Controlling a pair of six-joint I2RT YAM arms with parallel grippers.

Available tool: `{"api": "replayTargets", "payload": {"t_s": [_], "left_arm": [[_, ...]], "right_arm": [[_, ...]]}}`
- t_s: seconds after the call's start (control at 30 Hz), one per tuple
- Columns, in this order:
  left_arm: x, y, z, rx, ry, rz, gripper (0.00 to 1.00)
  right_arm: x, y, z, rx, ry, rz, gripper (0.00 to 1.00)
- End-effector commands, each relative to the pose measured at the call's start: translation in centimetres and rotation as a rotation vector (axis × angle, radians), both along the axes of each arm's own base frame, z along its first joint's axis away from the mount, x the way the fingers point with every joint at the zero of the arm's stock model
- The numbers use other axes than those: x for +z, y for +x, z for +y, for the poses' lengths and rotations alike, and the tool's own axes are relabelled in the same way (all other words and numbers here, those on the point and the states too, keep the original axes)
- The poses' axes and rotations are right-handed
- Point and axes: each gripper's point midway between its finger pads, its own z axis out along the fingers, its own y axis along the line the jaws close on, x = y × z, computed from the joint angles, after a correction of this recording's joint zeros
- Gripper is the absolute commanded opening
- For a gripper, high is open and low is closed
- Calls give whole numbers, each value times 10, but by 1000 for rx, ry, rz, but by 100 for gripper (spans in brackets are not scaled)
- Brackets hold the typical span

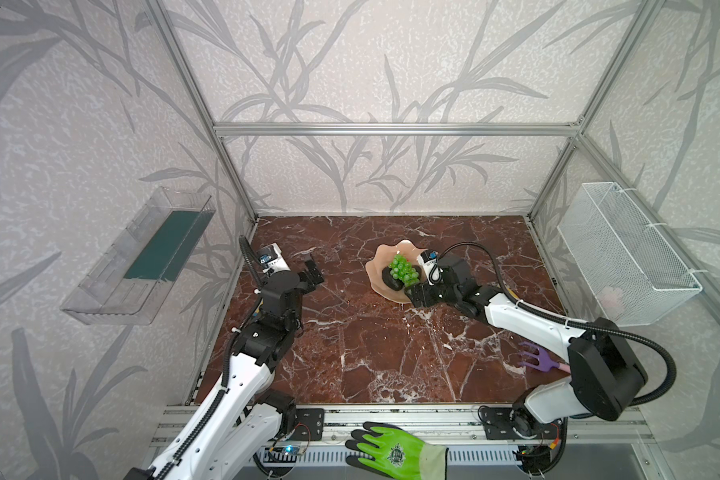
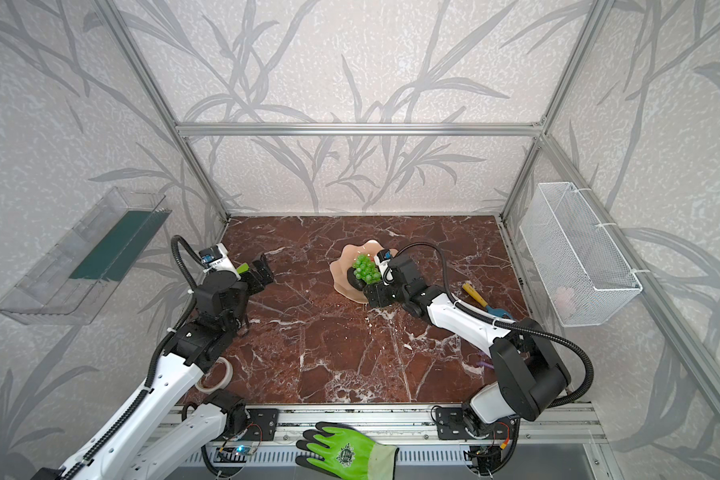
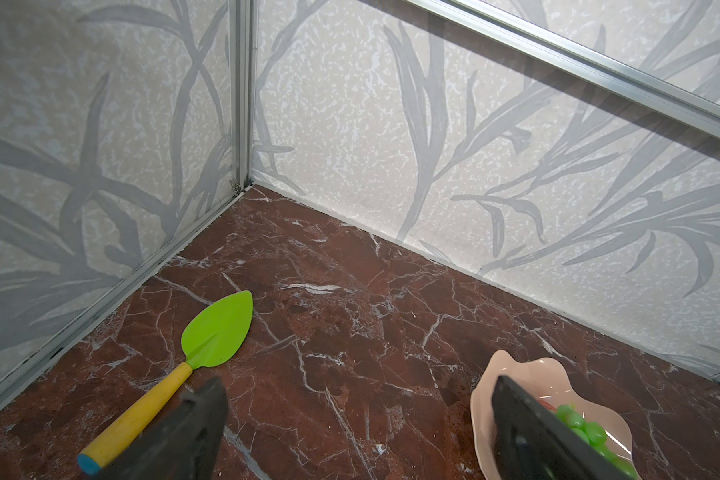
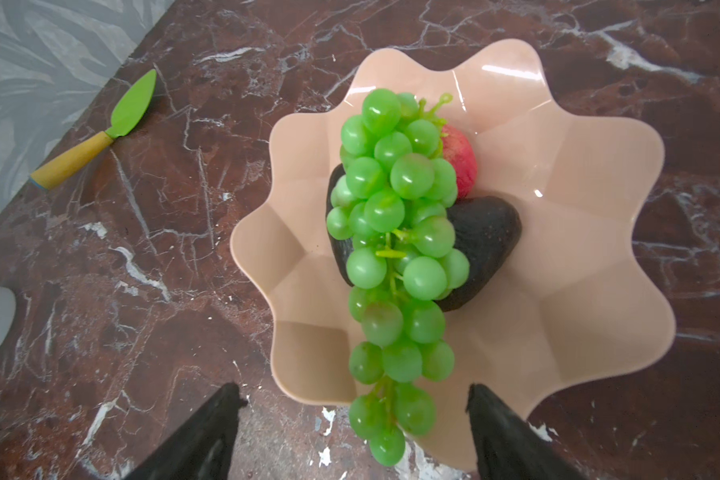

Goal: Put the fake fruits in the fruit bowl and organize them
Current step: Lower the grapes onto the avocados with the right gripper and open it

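Right wrist view: looks straight down on a pink bowl (image 4: 578, 208) with a wavy rim, set on the red marble table (image 4: 142, 270), all the fruit inside. Bunch of green grapes (image 4: 395, 232) draped across two dark avocados (image 4: 489, 237), with a small red apple (image 4: 460, 162) tucked against the stem end of the bunch. Tail end of the grapes reaching out past the rim, between the two black fingers of the right gripper (image 4: 352, 390). Fingers spread wide, touching neither grapes nor bowl.

Both top views: bowl just right of mid-frame, right gripper close against its lower right edge. Left gripper (image 1: 313, 270) well apart at centre left, above the table, fingers spread wide with nothing between them.

Left wrist view: shows a green trowel (image 3: 217, 332) with a yellow handle lying flat on the table near the left gripper.

Elsewhere in a top view: purple rake (image 1: 535, 357) at lower right beside the right arm, green glove (image 1: 395, 451) at the bottom edge, wire basket (image 1: 628, 249) on the right wall, clear tray (image 1: 142, 257) on the left wall.
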Motion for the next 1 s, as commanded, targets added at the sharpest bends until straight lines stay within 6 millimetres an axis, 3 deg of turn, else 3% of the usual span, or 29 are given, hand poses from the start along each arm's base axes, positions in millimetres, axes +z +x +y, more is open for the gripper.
{"api": "replayTargets", "payload": {"t_s": [0.0,0.23,0.4,0.57,0.7,0.8,0.83,0.97], "left_arm": [[-1,-1,4,18,-9,-9,100],[0,-2,4,20,-10,-13,100],[0,-2,4,21,-7,-13,100],[-1,-1,5,27,-3,-12,100],[-3,-1,6,32,0,-10,100],[-2,-1,7,34,1,-11,100],[-2,-1,7,34,3,-9,100],[-2,-3,7,36,0,-13,100]], "right_arm": [[-10,8,-6,-52,-40,6,81],[-13,26,4,-50,-52,-6,56],[-4,40,14,-37,-52,-33,42],[7,56,22,-27,-69,-68,39],[-6,68,28,-8,-111,-56,38],[-12,72,30,-6,-131,-35,39],[-12,72,30,-4,-128,-30,43],[-7,59,23,-13,-119,-17,79]]}}
